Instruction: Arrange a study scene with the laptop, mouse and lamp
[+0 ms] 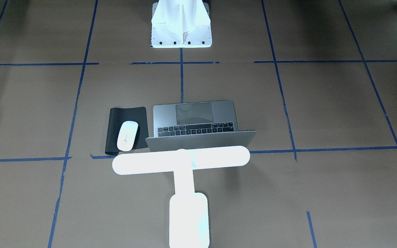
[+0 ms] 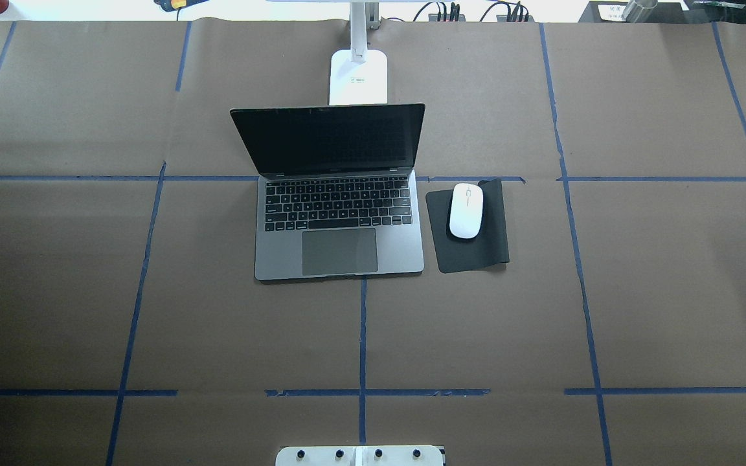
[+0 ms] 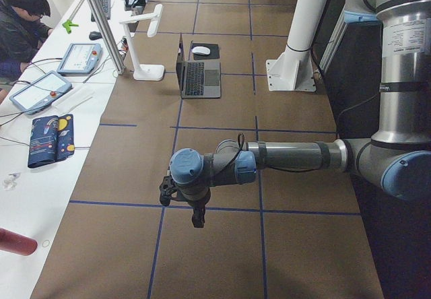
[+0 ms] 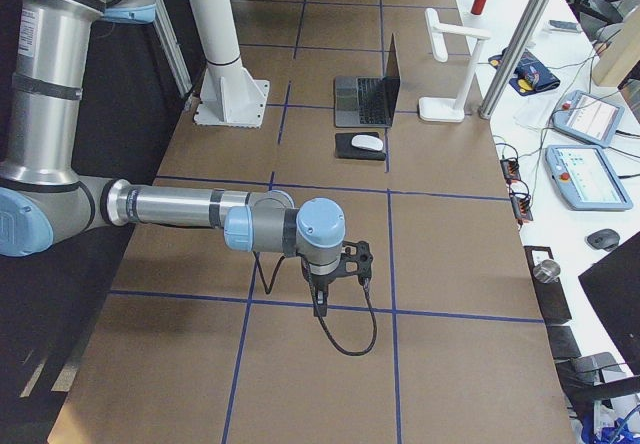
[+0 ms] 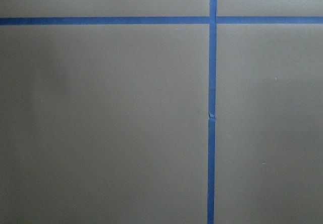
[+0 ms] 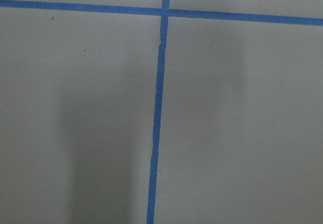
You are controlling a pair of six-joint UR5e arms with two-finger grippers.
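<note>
1. Status of the layout. The laptop (image 2: 339,226) sits open at the centre of the table (image 2: 638,291), keyboard toward the robot and screen dark. The mouse (image 2: 465,210) rests on a black mat (image 2: 476,255) just beside the laptop, on the robot's right. The lamp (image 1: 181,160) stands behind the raised lid on the side away from the robot. It is unlit, and its bar runs across above the top edge of the lid. All three items are upright and grouped together, in line with the white pedestal (image 1: 181,24).

2. Status of the arms. Both arms are parked at opposite ends of the table, well apart from the group. The left gripper (image 3: 193,210) hangs over bare paper near a blue tape line (image 5: 212,108). The right gripper (image 4: 321,302) hangs likewise at the other end. Each shows only in a side view, and both claws are open. Nothing is visible in or under them, and both wrist cameras show only paper and tape.

3. Step in hand. I judge the arrangement complete: laptop open, mouse on its mat, lamp standing. No item appears to need placing.

4. Next move. I would confirm the layout from the overhead view and hold both arms clear. If a correction is wanted, the arm on that side must travel inward and must come in low past the lamp bar, which overhangs the lid.
</note>
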